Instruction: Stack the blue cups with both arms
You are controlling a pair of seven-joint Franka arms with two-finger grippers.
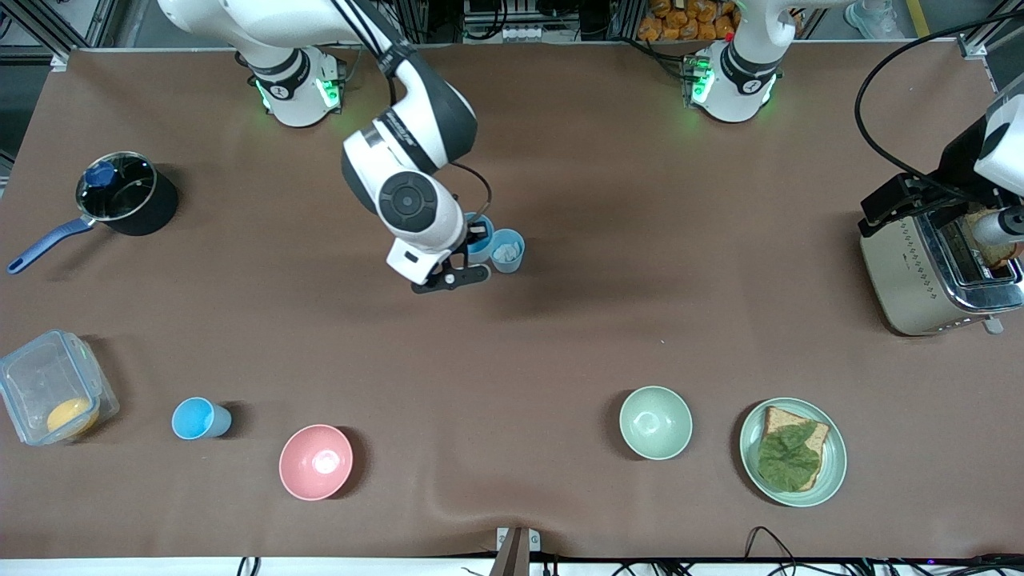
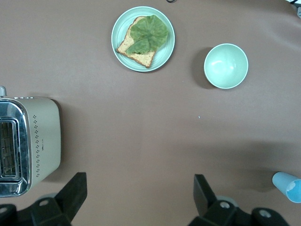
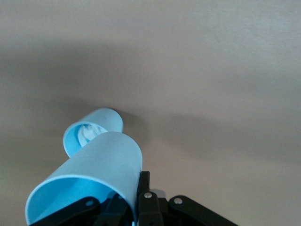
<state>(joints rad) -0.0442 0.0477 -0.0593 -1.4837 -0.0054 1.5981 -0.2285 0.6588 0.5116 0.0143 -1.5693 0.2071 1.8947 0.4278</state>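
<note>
My right gripper (image 1: pixel 472 244) is shut on the rim of a bright sky-blue cup (image 1: pixel 480 230) near the table's middle, with one finger inside the cup and one outside. In the right wrist view the gripper (image 3: pixel 136 200) holds this cup (image 3: pixel 94 169) tilted. A paler grey-blue cup (image 1: pixel 507 250) with something white inside stands right beside it and also shows in the right wrist view (image 3: pixel 91 129). Another sky-blue cup (image 1: pixel 200 418) sits near the front edge toward the right arm's end. My left gripper (image 2: pixel 138 197) is open and empty, high beside the toaster; this arm waits.
A toaster (image 1: pixel 936 272) stands at the left arm's end. A plate with toast and lettuce (image 1: pixel 832 472), a pale green bowl (image 1: pixel 655 422) and a pink bowl (image 1: pixel 315 462) lie along the front edge. A clear container (image 1: pixel 52 396) and a dark pot (image 1: pixel 128 200) sit at the right arm's end.
</note>
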